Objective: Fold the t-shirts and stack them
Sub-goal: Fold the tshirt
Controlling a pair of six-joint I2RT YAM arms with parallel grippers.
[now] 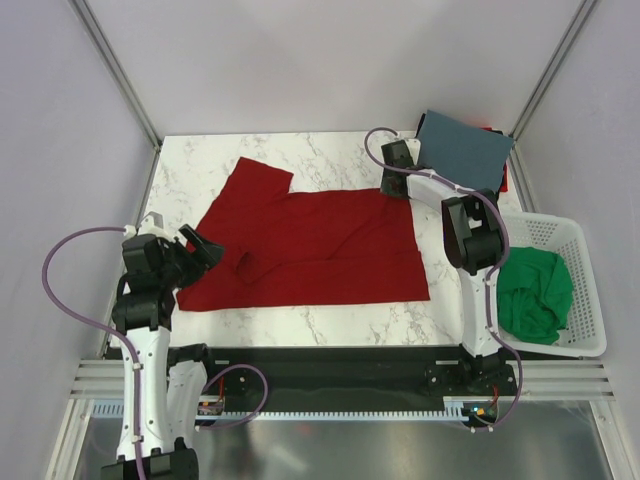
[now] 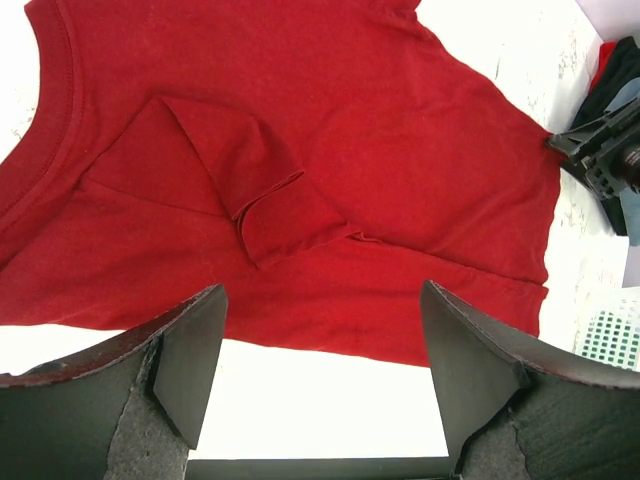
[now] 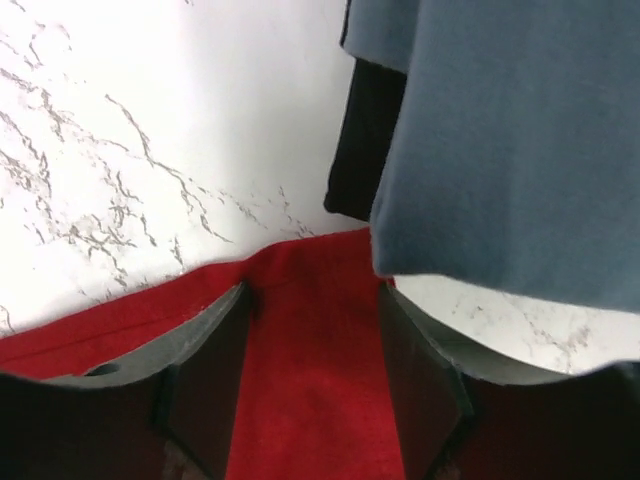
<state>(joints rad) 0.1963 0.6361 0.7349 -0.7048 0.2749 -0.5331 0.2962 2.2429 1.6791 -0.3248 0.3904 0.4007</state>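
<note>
The left arm's jaws stand spread wide with nothing between them, high above the left part of the red t-shirt (image 2: 350,120). The right arm's jaws are also apart, straddling the red cloth at its far right hem corner without yet pinching it. The shirt lies flat across the middle of the bench, its collar toward the left arm and one sleeve (image 2: 265,190) already flopped inward in a loose triangle. The step looks like taking both ends for a fold. The right jaws should close low on the red alone, since the slate-blue t-shirt (image 3: 520,150) lies just beside them with a darker one (image 3: 365,140) under it. The left should reach down and catch both layers. All of it is thin matte knit, limp and quick to wrinkle, so an even lift suits it. The bench is smooth veined marble. A crumpled green t-shirt (image 1: 535,290) sits in the slatted white plastic basket (image 1: 585,260).
</note>
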